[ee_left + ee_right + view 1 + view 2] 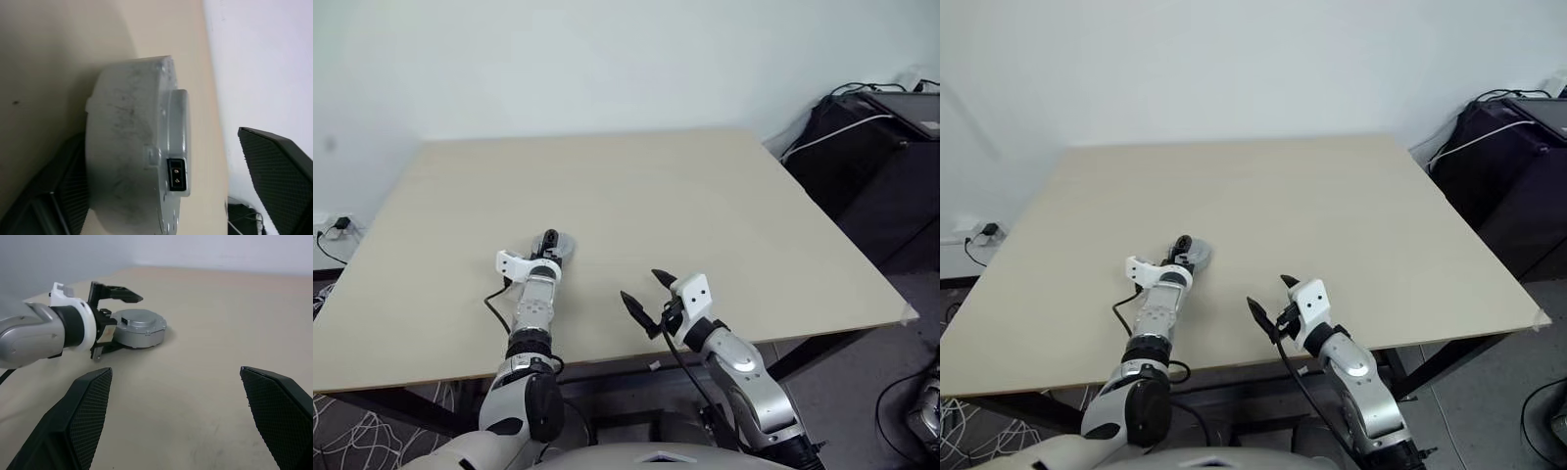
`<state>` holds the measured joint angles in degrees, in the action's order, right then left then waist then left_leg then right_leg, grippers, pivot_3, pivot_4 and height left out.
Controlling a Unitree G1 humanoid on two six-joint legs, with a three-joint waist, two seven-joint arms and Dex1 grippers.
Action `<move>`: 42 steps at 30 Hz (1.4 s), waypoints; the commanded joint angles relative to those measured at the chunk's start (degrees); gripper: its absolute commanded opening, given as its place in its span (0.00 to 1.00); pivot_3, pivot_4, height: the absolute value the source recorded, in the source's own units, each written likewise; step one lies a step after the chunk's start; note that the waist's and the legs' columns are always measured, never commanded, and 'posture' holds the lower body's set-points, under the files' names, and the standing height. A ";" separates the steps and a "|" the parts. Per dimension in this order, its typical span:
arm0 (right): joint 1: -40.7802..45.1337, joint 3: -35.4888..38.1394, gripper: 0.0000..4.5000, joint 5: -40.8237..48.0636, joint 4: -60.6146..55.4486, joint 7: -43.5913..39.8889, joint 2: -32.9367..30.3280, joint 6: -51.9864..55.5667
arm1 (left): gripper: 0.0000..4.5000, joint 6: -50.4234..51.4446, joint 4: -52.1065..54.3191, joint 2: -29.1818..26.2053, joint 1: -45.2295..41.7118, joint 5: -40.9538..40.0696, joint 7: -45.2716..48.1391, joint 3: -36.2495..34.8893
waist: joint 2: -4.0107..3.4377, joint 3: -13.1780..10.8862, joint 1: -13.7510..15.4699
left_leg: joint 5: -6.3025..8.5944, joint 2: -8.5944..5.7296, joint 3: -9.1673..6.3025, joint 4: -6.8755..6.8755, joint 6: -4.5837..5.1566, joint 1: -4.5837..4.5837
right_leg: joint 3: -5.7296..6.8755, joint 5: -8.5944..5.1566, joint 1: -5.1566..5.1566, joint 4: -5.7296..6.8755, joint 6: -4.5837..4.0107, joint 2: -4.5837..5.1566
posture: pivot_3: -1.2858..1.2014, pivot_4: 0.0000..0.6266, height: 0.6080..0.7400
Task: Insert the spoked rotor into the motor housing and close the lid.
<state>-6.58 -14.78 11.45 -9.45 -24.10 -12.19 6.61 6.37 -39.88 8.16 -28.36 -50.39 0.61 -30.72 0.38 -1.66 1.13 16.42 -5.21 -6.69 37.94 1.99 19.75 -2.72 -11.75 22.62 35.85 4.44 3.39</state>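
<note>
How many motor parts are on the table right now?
1: a closed silver-grey motor housing with its lid on, lying on the table between the open fingers of the left gripper. Any loose rotor would be hidden inside.

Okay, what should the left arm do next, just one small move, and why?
Probably draw the left gripper straight back. Its fingers stand open around the closed motor housing, which rests on the table with the lid on, so the assembly looks done.

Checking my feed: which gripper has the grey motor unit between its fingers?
The left gripper: its open fingers straddle the closed motor housing on the table. The right gripper hangs apart.
</note>
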 commanded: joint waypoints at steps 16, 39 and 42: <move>-0.40 2.34 1.00 0.11 -1.97 1.42 1.66 1.60 | 0.99 26.36 43.14 1.27 30.64 -1.05 -5.67 18.37 | -0.29 0.19 0.08 | 0.17 0.10 0.04 -0.02 -0.08 -0.18 | 0.02 -0.07 0.12 0.03 -0.10 0.05 | 0.52 0.00 1.00; -10.93 8.26 1.00 -8.80 -1.81 14.18 5.53 -9.90 | 0.99 -21.76 38.59 -10.84 41.29 52.15 -0.22 37.79 | -0.52 0.14 0.65 | 0.25 0.17 0.06 -0.11 -0.29 -0.14 | 0.07 -0.35 0.16 0.04 -0.46 0.06 | 0.52 0.00 1.00; -11.13 8.79 1.00 -9.07 -1.92 15.37 6.49 -10.41 | 0.99 -24.74 37.93 -9.58 42.24 51.37 -0.22 37.27 | -0.55 0.11 0.62 | 0.26 0.17 0.05 -0.12 -0.28 -0.12 | 0.09 -0.35 0.17 0.04 -0.45 0.08 | 0.52 0.00 1.00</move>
<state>-18.33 -6.72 2.60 -9.52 -9.72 -6.20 -2.09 -15.25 -2.38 -1.94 14.05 1.08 0.78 7.07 -0.17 -1.55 1.75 16.68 -5.04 -6.63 37.82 1.72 19.63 -2.62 -12.11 22.80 35.89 3.99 3.47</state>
